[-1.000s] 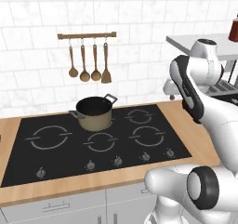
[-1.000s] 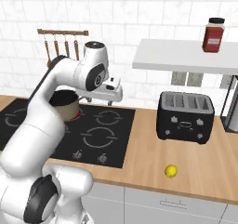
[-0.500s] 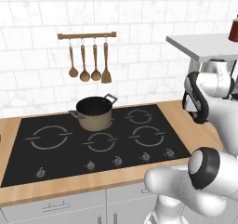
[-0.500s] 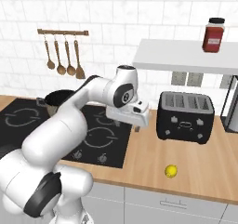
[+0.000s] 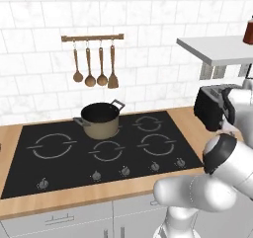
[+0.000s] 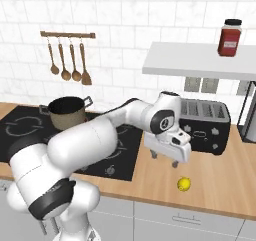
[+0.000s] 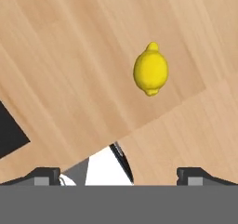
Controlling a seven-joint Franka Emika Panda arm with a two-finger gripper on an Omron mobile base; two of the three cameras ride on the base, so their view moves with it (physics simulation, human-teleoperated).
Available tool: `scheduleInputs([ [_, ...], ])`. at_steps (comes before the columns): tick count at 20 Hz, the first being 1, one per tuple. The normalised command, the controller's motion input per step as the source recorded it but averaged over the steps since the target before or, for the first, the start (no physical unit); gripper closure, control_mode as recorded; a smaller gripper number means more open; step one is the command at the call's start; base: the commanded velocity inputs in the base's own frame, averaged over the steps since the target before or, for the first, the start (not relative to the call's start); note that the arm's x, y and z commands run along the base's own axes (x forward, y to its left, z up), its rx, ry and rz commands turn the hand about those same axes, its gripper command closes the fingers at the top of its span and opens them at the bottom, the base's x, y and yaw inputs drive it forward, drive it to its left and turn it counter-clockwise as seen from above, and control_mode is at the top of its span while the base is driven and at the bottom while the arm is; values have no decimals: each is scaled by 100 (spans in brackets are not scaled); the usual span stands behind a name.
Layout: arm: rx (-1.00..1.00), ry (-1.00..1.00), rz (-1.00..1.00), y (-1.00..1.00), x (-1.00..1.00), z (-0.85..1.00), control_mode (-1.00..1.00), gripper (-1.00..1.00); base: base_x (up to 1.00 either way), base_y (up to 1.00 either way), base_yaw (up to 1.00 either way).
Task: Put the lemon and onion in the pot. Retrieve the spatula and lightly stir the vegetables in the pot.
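While the gripper (image 6: 164, 158) hangs w/ jaws wide apart and nothing held, the lemon (image 6: 184, 184) lies on the wood counter (image 6: 225, 185) below, off to its right, long axis roughly toward the hand-view top.

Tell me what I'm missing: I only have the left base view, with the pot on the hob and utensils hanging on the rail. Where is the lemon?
Observer: The lemon lies on the wooden counter, in front of the black toaster.
Operator: Is the gripper on it?
Observer: No. The gripper hangs above the counter beside the lemon, jaws open, nothing held.
Operator: Anything on the shelf?
Observer: A red jar with a black lid stands on it.
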Motion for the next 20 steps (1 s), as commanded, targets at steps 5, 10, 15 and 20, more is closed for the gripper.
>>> scheduleInputs([
  [5, 0, 1, -3, -50, -5, -25, -100, -100, 0, 0, 0],
  [10, 0, 0, 0, -33, 0, -36, -100, -100, 0, 0, 0],
  [15, 0, 0, 0, -24, 0, -40, -100, -100, 0, 0, 0],
  [20, 0, 0, 1, -11, 11, -42, -100, -100, 0, 0, 0],
])
